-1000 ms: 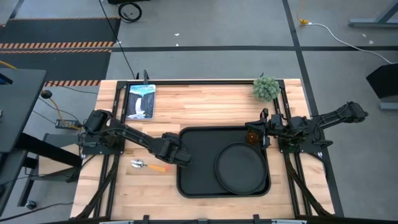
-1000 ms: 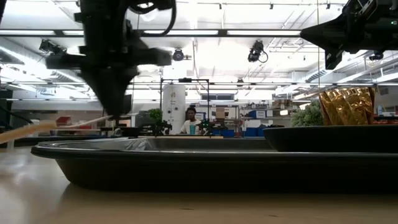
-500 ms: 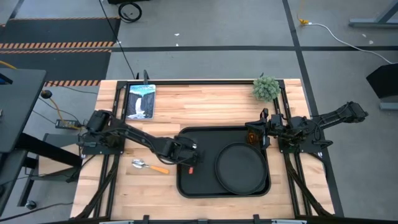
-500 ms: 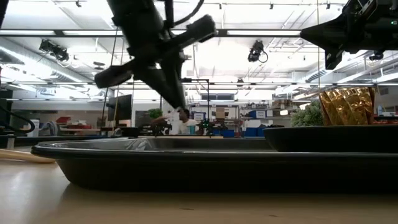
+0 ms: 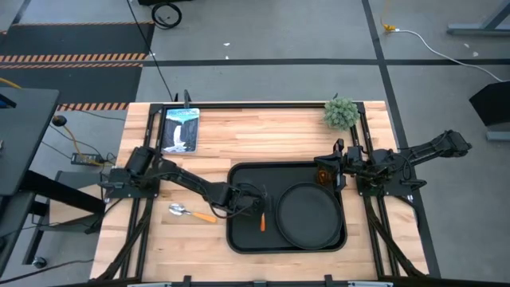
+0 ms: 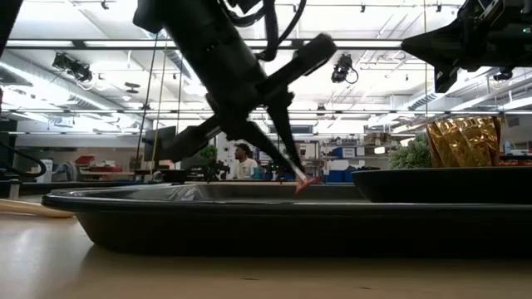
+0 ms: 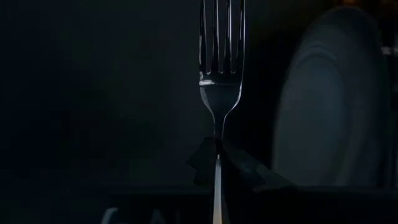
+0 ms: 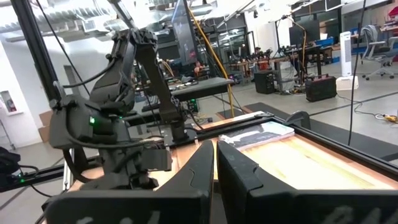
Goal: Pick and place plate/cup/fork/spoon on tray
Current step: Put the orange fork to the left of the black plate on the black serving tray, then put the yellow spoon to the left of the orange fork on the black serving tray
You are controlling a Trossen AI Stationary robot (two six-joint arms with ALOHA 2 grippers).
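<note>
My left gripper is over the black tray, shut on the fork. The fork's red-orange handle shows just left of the round black plate, which lies flat in the tray's right half. The amber cup stands at the tray's far right corner. The spoon lies flat on the table left of the tray. My right gripper is shut and empty, up beside the cup, at the table's right side. My left gripper pinches the fork between its two fingers where the neck meets the handle. The fork lies along the fingers, and its handle sticks out past the fingertips. The fingers slant down from the table's left. Whether the fork's low end touches the tray floor I cannot tell.
A small green plant stands at the far right of the table. A picture card lies at the far left. Black frame rails run along both sides of the table. A person shows far off in the room behind.
My left gripper has gone from the tray's left rim toward the table's right edge, over the tray toward the plate. It has tipped over and come lower, and the fork has gone with it. The spoon has stayed on the table.
</note>
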